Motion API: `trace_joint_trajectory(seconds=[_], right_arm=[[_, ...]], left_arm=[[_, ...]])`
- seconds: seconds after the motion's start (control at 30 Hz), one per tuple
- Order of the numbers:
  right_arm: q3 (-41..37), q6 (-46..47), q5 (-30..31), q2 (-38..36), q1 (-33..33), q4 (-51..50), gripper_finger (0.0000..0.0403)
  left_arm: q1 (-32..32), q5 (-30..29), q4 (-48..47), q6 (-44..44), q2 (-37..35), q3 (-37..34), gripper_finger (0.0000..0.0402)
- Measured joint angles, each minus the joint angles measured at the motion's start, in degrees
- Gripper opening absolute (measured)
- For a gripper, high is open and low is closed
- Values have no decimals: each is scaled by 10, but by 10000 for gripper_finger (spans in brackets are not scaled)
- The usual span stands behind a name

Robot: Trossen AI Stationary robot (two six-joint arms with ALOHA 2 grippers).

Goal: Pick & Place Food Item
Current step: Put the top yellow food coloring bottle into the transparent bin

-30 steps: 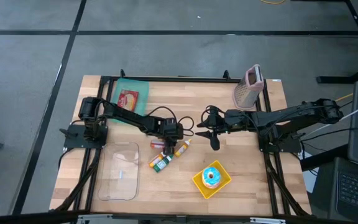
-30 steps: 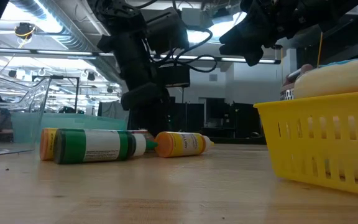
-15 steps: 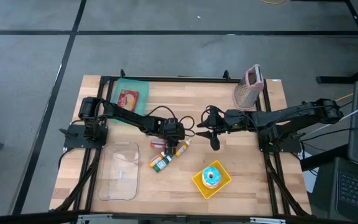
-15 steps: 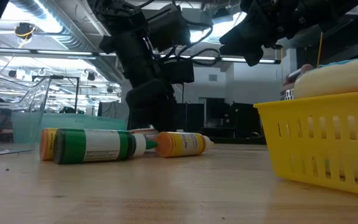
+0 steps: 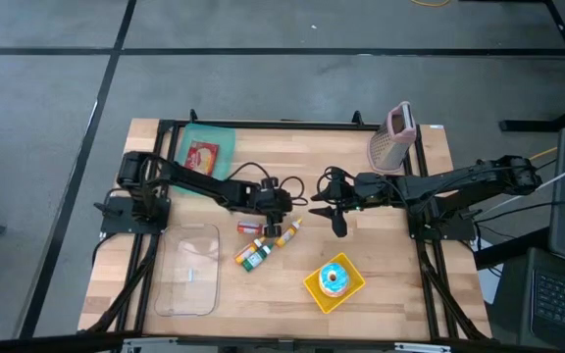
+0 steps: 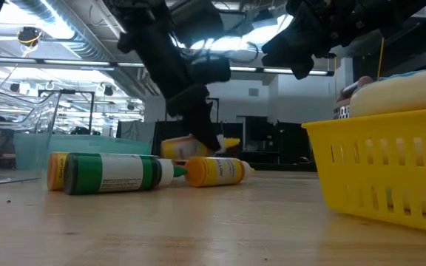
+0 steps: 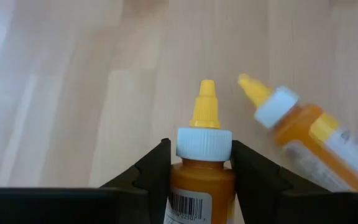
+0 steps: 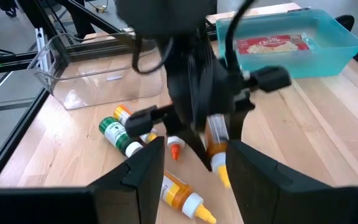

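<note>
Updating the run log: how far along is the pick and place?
Done: the left gripper is shut on a yellow-capped bottle, lifted off the table in the low view. In hand: carrying it. Left: no placement yet; the green bottle and another orange bottle lie on the wood. The right gripper hangs open mid-table.

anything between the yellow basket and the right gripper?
No. In the high view only bare wood table separates the yellow basket from the right gripper; the bottles lie off to the side.

Bottles [image 5: 255, 255] crowd table [image 5: 381, 294] centre; bare wood toward yellow basket [image 5: 333, 282].
</note>
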Motion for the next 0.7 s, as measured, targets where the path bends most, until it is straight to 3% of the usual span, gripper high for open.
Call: trace_joint_trajectory(seconds=[0.27,0.47,0.7], right_arm=[[0,0,-2,0,2,-2,168],[0,-2,-2,0,2,-1,168],[0,-2,-2,0,2,-1,168]], left_arm=[[3,-7,57,-32,-93,-91,137],[-24,-41,184,-64,-213,-202,137],[-139,-184,346,-78,-367,-337,137]])
